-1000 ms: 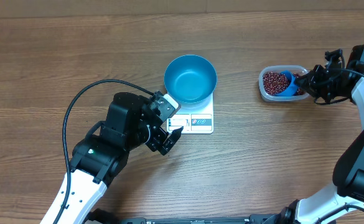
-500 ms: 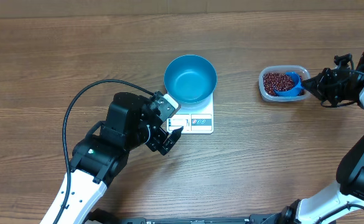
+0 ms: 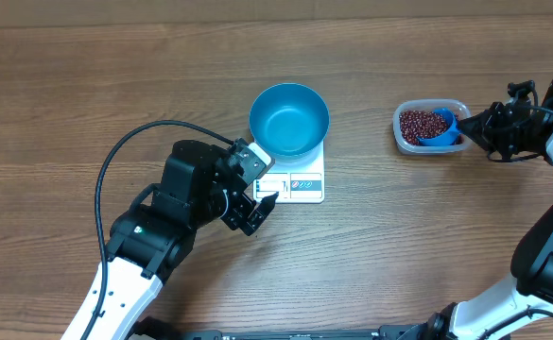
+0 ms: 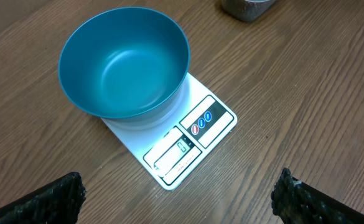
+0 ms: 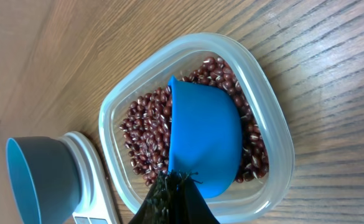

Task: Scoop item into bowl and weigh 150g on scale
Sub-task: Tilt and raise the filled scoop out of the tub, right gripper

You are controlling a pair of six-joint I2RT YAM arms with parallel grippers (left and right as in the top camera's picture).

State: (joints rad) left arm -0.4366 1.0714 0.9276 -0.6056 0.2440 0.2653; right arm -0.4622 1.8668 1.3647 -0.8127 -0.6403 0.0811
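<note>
Beans (image 5: pixel 145 127): lodged in tub (image 5: pixel 275 124); scoop (image 5: pixel 203 137), apparently pinched by right gripper (image 3: pixel 476 129), dipped in; bowl (image 3: pixel 288 118) leftward; left gripper (image 3: pixel 262 189) spread wide.

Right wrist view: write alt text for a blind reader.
The right gripper holds a blue scoop dipped into a clear tub of red-brown beans on a wooden table. A blue bowl on a white scale shows at lower left.

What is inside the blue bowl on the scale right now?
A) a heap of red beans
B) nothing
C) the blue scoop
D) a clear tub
B: the bowl on the scale shows only its bare blue floor, while the beans and the scoop are in the clear tub.
</note>
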